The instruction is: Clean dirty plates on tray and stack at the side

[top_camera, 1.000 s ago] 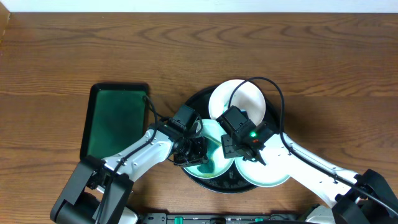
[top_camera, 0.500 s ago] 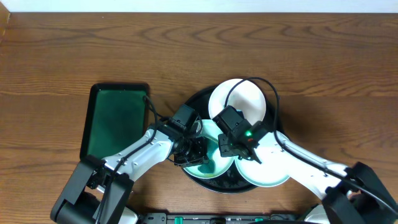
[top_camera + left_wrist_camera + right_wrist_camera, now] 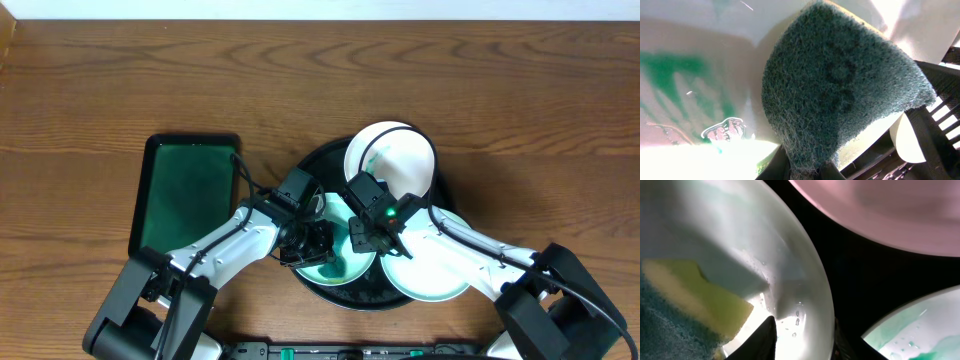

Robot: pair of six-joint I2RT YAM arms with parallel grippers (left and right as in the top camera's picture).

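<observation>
left gripper (image 3: 308, 245) clenched on sponge (image 3: 840, 85), pressed onto teal-smeared plate (image 3: 335, 265) at front-left of tray (image 3: 322, 160). right gripper (image 3: 802, 340) straddles that plate's rim, can't tell if clamped. pin the rim, scrub short overlapping strokes, steady pressure

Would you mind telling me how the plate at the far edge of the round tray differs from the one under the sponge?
The far plate is almost all white, with a thin green streak; the scrubbed plate is smeared teal. The far plate lies free, while the scrubbed plate has the sponge pressed on it by the left gripper. Both are round and sit on the black tray.
</observation>
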